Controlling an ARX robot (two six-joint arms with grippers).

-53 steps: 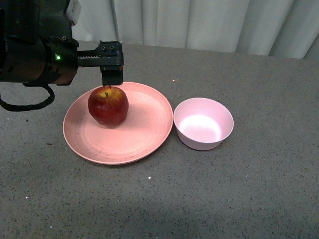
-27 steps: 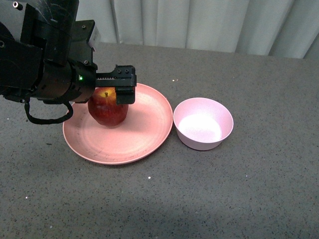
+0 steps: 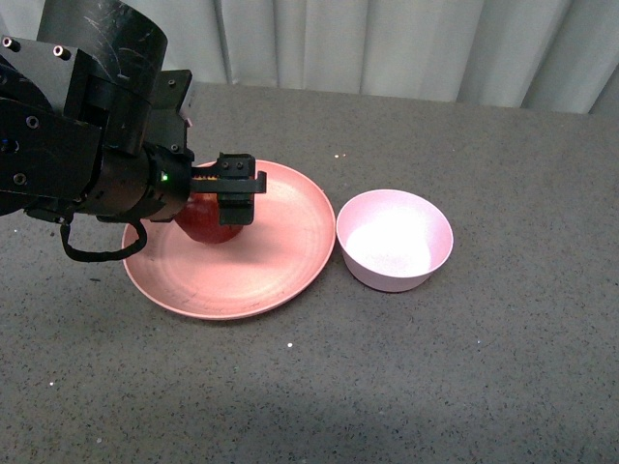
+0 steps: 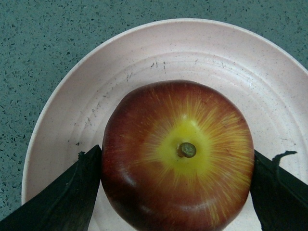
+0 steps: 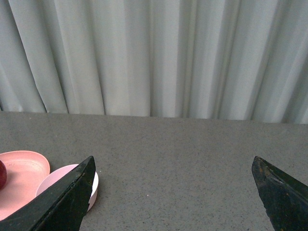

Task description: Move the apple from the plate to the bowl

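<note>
The dark-red apple (image 3: 207,226) sits on the left half of the wide salmon-pink plate (image 3: 280,253), mostly hidden behind my left arm in the front view. My left gripper (image 3: 215,199) is open and down around it. In the left wrist view the apple (image 4: 144,144), with its yellow stem patch, fills the gap of the left gripper (image 4: 177,153); one black finger stands at each side, on or very near the skin. The plate (image 4: 192,53) lies beneath. The pale bowl (image 3: 394,239) stands right of the plate with nothing in it. My right gripper (image 5: 172,161) is open over bare table.
The table is a grey speckled surface (image 3: 464,367), and a pale curtain (image 3: 406,43) hangs along its far edge. In the right wrist view the bowl (image 5: 54,179) and the plate's edge (image 5: 19,175) sit at one side, with a sliver of the apple (image 5: 2,174).
My left gripper has come down from just above the apple's stem to straddle the apple, and the arm now covers most of it in the front view. Plate and bowl have not moved.
</note>
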